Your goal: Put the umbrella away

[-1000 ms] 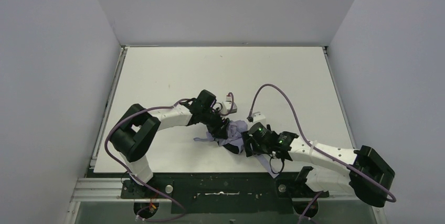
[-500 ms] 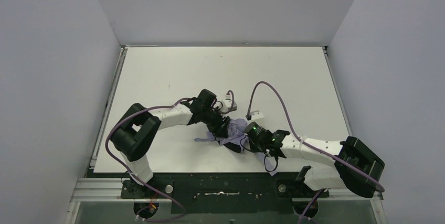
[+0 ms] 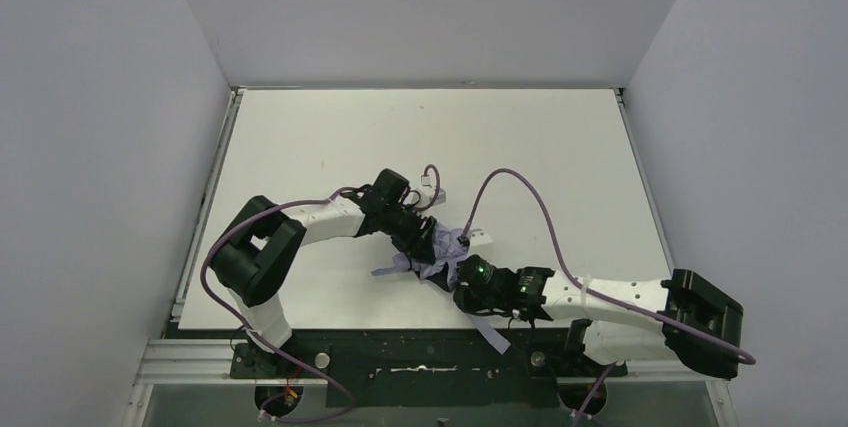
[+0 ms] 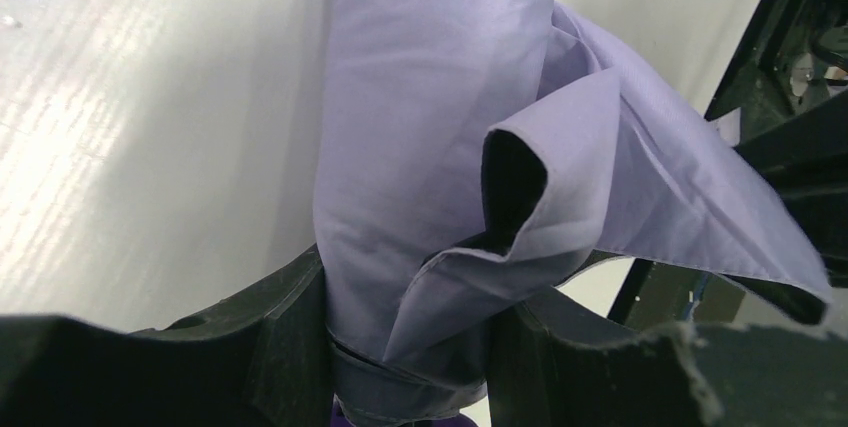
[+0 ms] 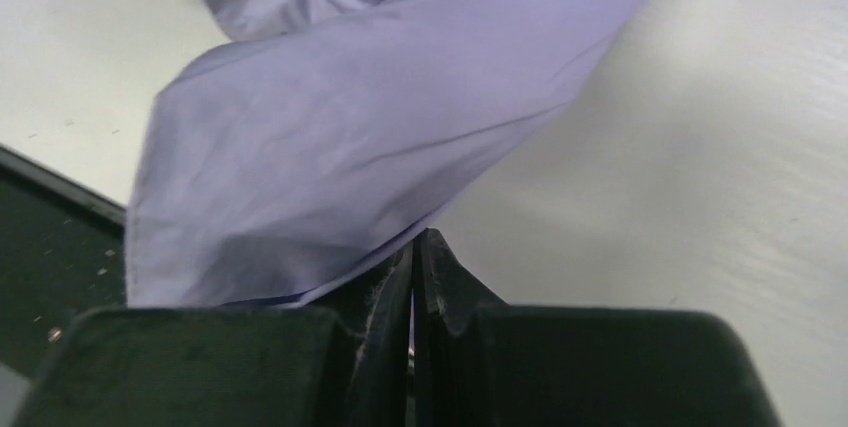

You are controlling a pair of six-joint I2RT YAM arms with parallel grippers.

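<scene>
The umbrella (image 4: 430, 97), a bunch of smooth, creased lavender fabric, is lying near the white table's (image 3: 420, 137) front edge. The left gripper (image 4: 405, 337) is clamping the bundle; the right gripper (image 5: 413, 252) is pinching a flap, fingers together.

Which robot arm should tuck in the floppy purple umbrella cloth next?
Right, probably. The right gripper is shut at the edge of the loose flap and seems to pinch it, so it could pull the cloth round. The left gripper is busy clamping the umbrella bundle.
</scene>
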